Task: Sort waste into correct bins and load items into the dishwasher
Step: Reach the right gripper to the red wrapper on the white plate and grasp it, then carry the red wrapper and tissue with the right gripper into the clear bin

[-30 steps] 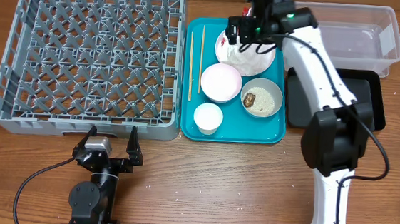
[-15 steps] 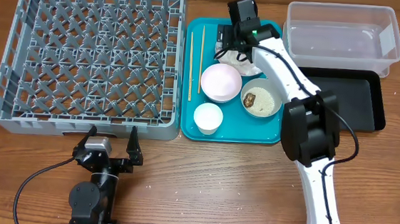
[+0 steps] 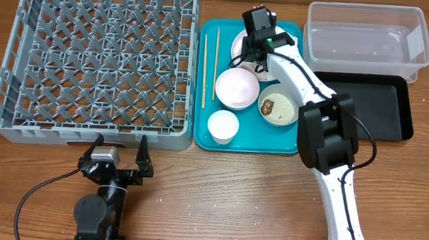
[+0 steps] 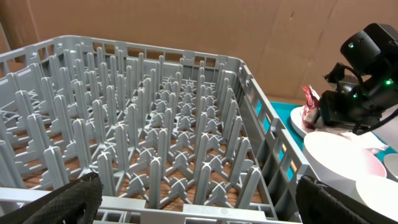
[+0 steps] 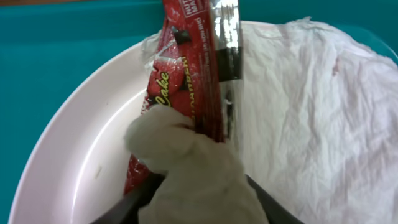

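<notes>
Hovering at the far end of the teal tray [image 3: 293, 140], the right gripper [image 3: 254, 39] is down over the flat white plate [image 5: 74, 162]. The wrist view puts us right on top of the action. The red wrapper [image 5: 199, 65] lies across the plate's left half, one end reaching past the rim, and a pale bunched-up bit of napkin presses right up against it. Is the wrapper pinched or only touched? I cannot tell, because the fingertips are hidden. The crumpled white napkin [image 5: 305, 106] fills the plate's right side, just beside the wrapper.

From the overhead view, the rest of the tray is laid out neatly. The two wooden chopsticks [image 3: 206, 66] lie side by side along the left edge. The empty white bowl [image 3: 237, 88] sits mid-tray. The bowl of rice [image 3: 281, 107], with its small brown lump, is just to its right, and the small cup [image 3: 223, 126] stands near the front.

Off to the right, the clear tub [image 3: 367, 36] sits at the back corner with the black tray [image 3: 372, 109] directly in front of it. The big grey dish rack [image 3: 97, 53] takes up the left side of the table, just beside the teal tray.

The left gripper [image 3: 121, 142] is parked at the near edge of the table, its fingers [image 4: 68, 199] spread wide and holding nothing, facing the rack's front wall.
</notes>
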{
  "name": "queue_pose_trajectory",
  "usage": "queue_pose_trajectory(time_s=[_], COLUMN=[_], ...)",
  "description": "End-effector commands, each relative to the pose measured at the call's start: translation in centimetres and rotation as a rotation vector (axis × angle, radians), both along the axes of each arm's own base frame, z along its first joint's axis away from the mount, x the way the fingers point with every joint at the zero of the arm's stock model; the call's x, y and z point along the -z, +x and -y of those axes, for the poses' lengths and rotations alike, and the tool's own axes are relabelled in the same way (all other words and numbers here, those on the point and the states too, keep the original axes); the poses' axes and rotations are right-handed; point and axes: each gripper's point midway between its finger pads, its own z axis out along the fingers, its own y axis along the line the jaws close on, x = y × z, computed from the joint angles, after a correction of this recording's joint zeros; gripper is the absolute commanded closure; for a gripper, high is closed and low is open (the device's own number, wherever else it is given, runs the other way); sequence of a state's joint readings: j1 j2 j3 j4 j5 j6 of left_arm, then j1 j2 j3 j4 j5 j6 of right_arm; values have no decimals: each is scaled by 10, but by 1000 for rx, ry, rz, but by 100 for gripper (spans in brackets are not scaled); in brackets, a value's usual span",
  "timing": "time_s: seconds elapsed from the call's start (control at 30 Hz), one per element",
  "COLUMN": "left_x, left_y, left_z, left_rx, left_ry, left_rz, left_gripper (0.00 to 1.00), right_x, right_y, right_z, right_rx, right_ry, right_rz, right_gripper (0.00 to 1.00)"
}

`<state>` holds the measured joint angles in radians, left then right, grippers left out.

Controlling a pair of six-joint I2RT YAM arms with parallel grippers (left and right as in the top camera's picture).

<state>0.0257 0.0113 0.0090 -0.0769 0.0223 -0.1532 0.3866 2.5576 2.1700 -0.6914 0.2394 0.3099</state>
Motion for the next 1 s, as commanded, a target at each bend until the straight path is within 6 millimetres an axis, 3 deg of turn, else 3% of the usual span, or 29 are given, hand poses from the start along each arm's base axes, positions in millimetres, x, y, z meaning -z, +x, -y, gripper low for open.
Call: queue_pose_trajectory(time_s=[0.0, 0.07, 0.23, 0.4, 0.47, 0.53, 0.77, 0.8, 0.97], left_x=[1, 1, 1, 1, 1, 1, 1, 1, 1], left_y=[0, 0, 0, 0, 0, 0, 0, 0, 0], left_z=[1, 1, 1, 1, 1, 1, 1, 1, 1], left_rx=[3, 3, 3, 3, 3, 3, 3, 3, 3], left_ry=[19, 19, 19, 19, 19, 19, 19, 19, 19], left_rz=[2, 2, 2, 2, 2, 2, 2, 2, 2], left_gripper=[0, 0, 0, 0, 0, 0, 0, 0, 0], right_x=[9, -25, -121, -188, -197, -204, -192, -180, -148], right_y=[-2, 3, 0, -17, -20, -20, -5, -2, 1], right_z=[-1, -3, -2, 31, 48, 82, 195, 217, 246], right_rx=[1, 0, 3, 102, 157, 264, 677, 772, 932], right_ry=[11, 28, 77, 135, 157, 188, 334, 369, 421], right_rz=[-21, 21, 137, 175, 175, 170, 190, 191, 162], right_gripper=[84, 96, 96, 96, 96, 96, 96, 96, 96])
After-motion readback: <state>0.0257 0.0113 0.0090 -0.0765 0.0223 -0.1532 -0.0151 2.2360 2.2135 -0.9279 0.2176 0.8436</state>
